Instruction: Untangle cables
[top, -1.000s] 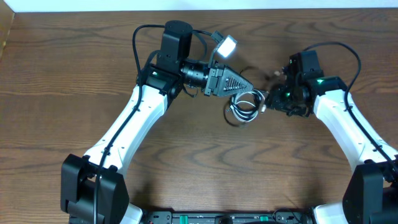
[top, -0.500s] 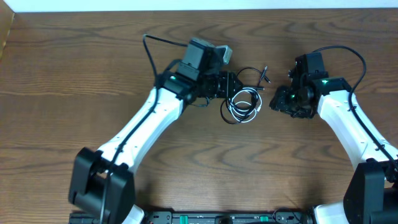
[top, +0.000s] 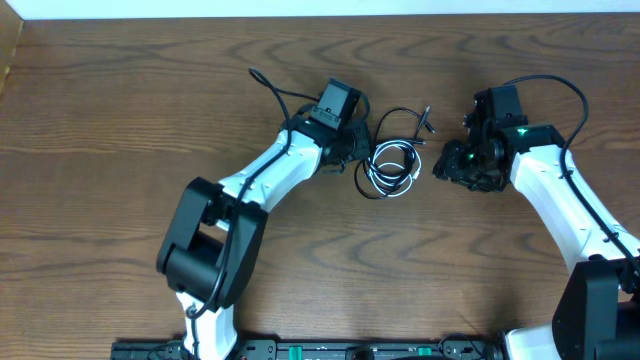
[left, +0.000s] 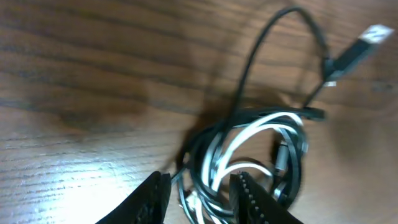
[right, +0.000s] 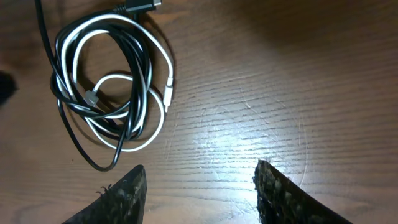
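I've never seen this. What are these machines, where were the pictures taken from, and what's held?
Two robot arms stand at a wooden table, each ending in a two-finger gripper. The wide picture looks down from above; the close-ups come from cameras on the wrists, so the shapes at their bottom edges are the grippers' own fingers. On the table a white cable and a black cable lie coiled together. The left gripper is open, its fingers either side of the coil's edge; the right gripper is open over bare wood. Neither grips anything.
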